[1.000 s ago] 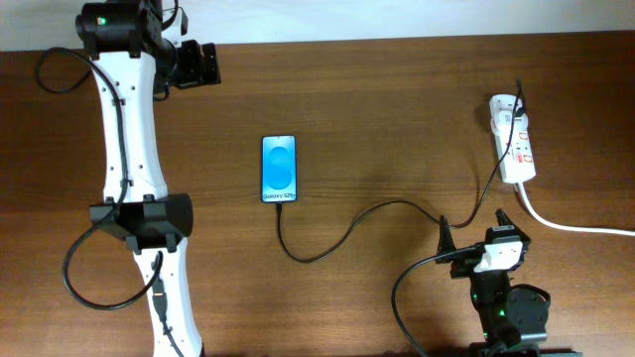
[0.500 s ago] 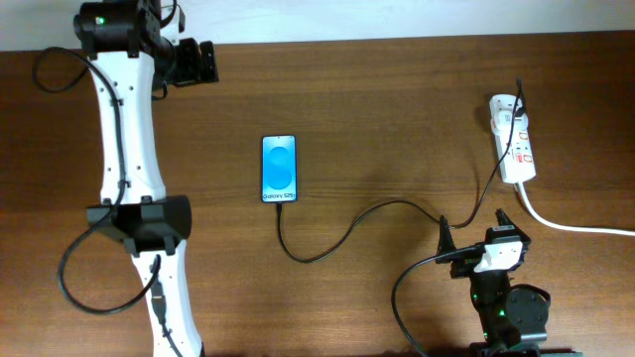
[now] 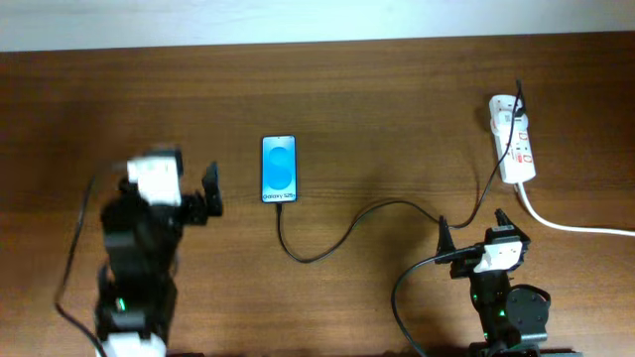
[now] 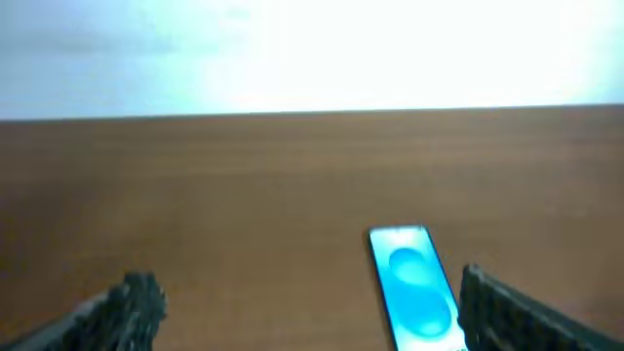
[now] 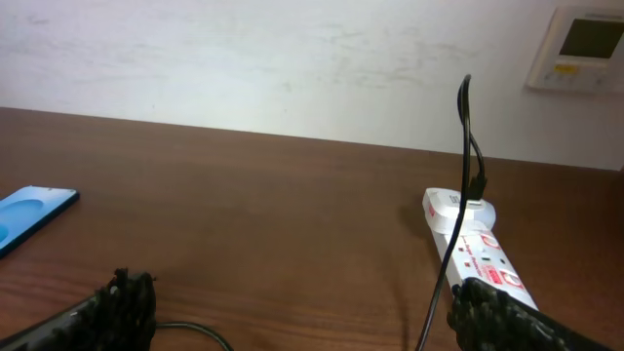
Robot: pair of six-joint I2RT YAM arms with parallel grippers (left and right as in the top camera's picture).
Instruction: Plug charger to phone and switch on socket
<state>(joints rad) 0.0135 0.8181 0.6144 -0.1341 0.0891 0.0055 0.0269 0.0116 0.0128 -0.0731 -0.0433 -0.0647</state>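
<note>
The phone (image 3: 280, 169) lies flat mid-table with its blue screen lit; it also shows in the left wrist view (image 4: 414, 285) and at the left edge of the right wrist view (image 5: 27, 216). The charger (image 3: 347, 230), a thin black cable, runs from the phone's near end in a curve to the socket (image 3: 512, 139), where it is plugged in at the far end (image 5: 466, 146). The socket (image 5: 478, 252) shows red switch marks. My left gripper (image 3: 210, 190) is open and empty, left of the phone (image 4: 307, 317). My right gripper (image 3: 474, 224) is open and empty, near the cable (image 5: 302, 317).
The socket's thick white cord (image 3: 571, 224) runs off to the right edge of the table. A pale wall lies beyond the table's far edge, with a wall panel (image 5: 585, 44) at the right. Bare brown wood surrounds the phone.
My left arm has drawn back from the far left corner to the near left, and its gripper now sits just left of the phone. The right arm, phone and cable have not moved.
</note>
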